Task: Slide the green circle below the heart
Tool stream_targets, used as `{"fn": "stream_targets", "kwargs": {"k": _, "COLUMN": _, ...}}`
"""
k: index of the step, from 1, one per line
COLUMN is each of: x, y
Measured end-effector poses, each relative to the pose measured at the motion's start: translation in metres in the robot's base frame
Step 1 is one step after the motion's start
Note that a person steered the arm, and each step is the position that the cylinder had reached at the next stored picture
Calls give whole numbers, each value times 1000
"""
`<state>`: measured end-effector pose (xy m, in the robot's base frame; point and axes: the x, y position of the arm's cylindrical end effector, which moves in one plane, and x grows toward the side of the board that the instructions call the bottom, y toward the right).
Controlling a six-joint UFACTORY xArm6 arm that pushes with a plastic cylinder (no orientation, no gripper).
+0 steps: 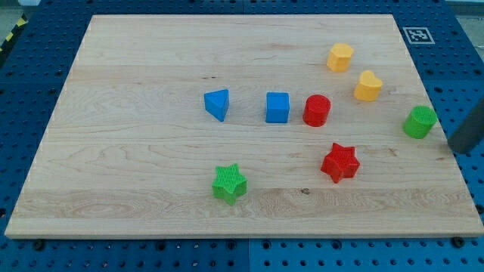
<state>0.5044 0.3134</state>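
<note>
The pale wooden table (151,189) carries eight small ridged plastic blocks, placed here against the red cylinder block (317,110) near the middle. Furthest to its left sits the blue triangular block (217,104), then the green star block (229,183) lower left of it, then the blue cube block (277,107) just beside it on the left. Below the cylinder and slightly right lies the red star block (339,162). Up and right of it sit the yellow hexagonal block (340,57) and the yellow heart block (368,85). The green circle block (419,122) stands well to the cylinder's right, below and right of the heart. My tip (461,148) rests further right still, just beside the green circle, not touching it. There is no hand, so nothing is grasped.
</note>
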Motion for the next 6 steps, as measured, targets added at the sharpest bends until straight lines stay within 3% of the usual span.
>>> {"fn": "stream_targets", "kwargs": {"k": 2, "x": -20, "y": -9}}
{"fn": "stream_targets", "kwargs": {"k": 6, "x": -46, "y": -89}}
